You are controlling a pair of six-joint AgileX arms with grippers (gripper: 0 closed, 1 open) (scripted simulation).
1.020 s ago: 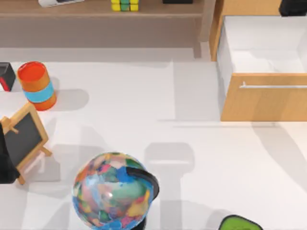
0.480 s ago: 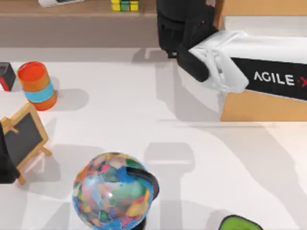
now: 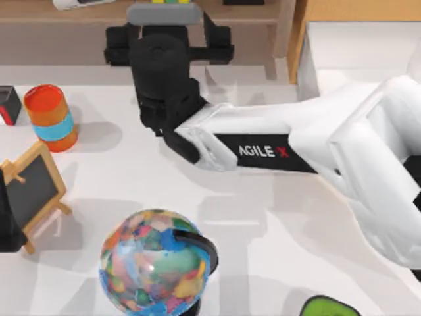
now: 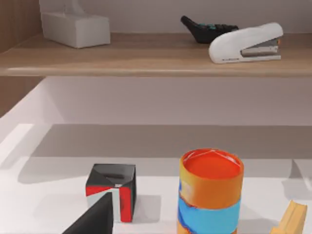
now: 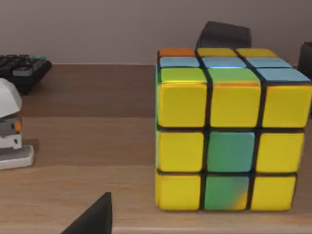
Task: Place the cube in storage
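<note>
Reach in progress: my right gripper (image 3: 164, 10) hangs just before the cube (image 5: 229, 129) on the wooden shelf (image 5: 87, 161), lined up to grasp; whether my fingers are parted, I cannot tell.

cube (image 5: 229, 146): yellow and green tiles, dark gridlines being shown
can (image 3: 50, 117): orange, blue band
globe (image 3: 154, 262): multicoloured patches

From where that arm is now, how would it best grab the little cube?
Probably by its two flat side faces, coming straight in from the shelf's open front. The cube sits square on the shelf, front face toward the right hand, with free space on both sides.
</note>
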